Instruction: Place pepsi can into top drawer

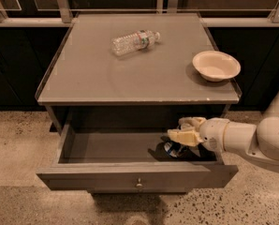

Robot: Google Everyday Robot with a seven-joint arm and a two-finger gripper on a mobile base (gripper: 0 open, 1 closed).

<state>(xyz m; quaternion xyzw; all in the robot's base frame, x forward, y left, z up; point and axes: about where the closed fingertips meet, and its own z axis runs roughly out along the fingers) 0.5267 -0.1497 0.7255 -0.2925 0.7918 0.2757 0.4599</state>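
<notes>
The top drawer [130,178] is pulled out, its flat grey front with one small round knob [139,183] facing me. The pepsi can [170,148] lies on the drawer floor at the right, dark with a bit of white and blue showing. My gripper [176,129] reaches in from the right, inside the drawer just above the can. Its cream fingers [181,137] stand apart and the can sits below them, not between them. Most of the can is in shadow under the gripper.
On the cabinet top [106,74] a clear plastic water bottle [134,41] lies at the back and a cream bowl [216,65] stands at the right. My white arm [252,142] crosses the drawer's right corner. Speckled floor lies around the cabinet.
</notes>
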